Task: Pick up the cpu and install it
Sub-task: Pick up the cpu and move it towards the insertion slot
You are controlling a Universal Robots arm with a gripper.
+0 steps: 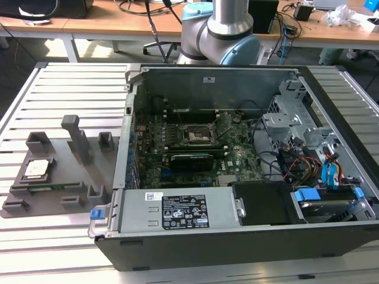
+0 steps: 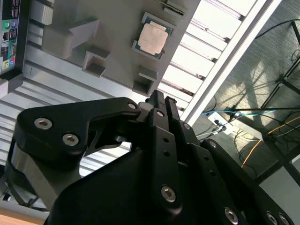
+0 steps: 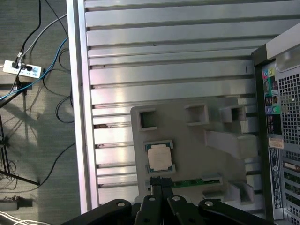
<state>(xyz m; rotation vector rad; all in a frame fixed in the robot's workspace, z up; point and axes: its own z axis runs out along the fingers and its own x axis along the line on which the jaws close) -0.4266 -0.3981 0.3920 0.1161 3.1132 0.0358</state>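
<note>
At the exterior view's left, a grey fixture tray is being supported by the slatted aluminium table. The cpu is being cradled flat, metal top up, in a square recess by the tray's left edge. A narrow green circuit board is being held in a slot just on the near side of that recess. In both wrist views the gripper is being held above the tray, apart from the chip and nearest to it and to the green board; its jaws are being pressed together with nothing clasped between them. Further right, well apart from the tray's chip, the open computer case is being shown lying on its side. Within it, the black-framed motherboard socket is being flanked on its near side by the long black expansion card, and the power supply is being carried along the near wall. Beyond the case's far wall the robot arm's base is being seen. At the exterior view's right, blue cables are being routed beside the drive cage.
</note>
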